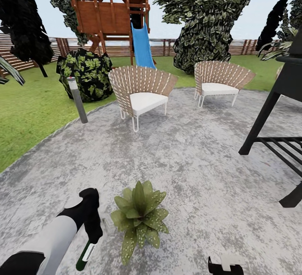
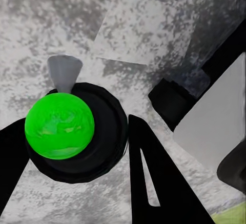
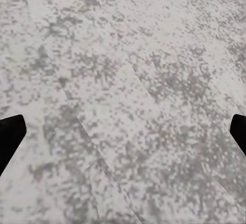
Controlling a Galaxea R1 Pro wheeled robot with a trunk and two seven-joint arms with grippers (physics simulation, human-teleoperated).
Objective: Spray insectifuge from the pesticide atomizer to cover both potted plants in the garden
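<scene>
The pesticide atomizer (image 1: pixel 85 254), a slim dark green bottle with a white band, hangs tilted just above the grey stone patio (image 1: pixel 188 149) of the garden. My left gripper (image 1: pixel 95 239) is shut on its upper part. The left wrist view looks down the atomizer (image 2: pixel 59 126): a bright green round body in a dark ring, with a whitish nozzle cone, between my black fingers (image 2: pixel 154 183). One potted plant (image 1: pixel 139 217), a speckled green rosette, sits on the patio just right of the bottle. My right gripper (image 1: pixel 226 265) is low at the front right, open (image 3: pixel 123 131) over bare stone.
Two wicker chairs (image 1: pixel 142 92) (image 1: pixel 220 82) stand at the patio's far side. A grey bollard lamp (image 1: pixel 77 99) and a dark bush (image 1: pixel 86 73) mark the lawn edge at left. A black grill stand (image 1: pixel 277 140) blocks the right. A wooden playhouse with a blue slide (image 1: pixel 141 46) stands before the fence.
</scene>
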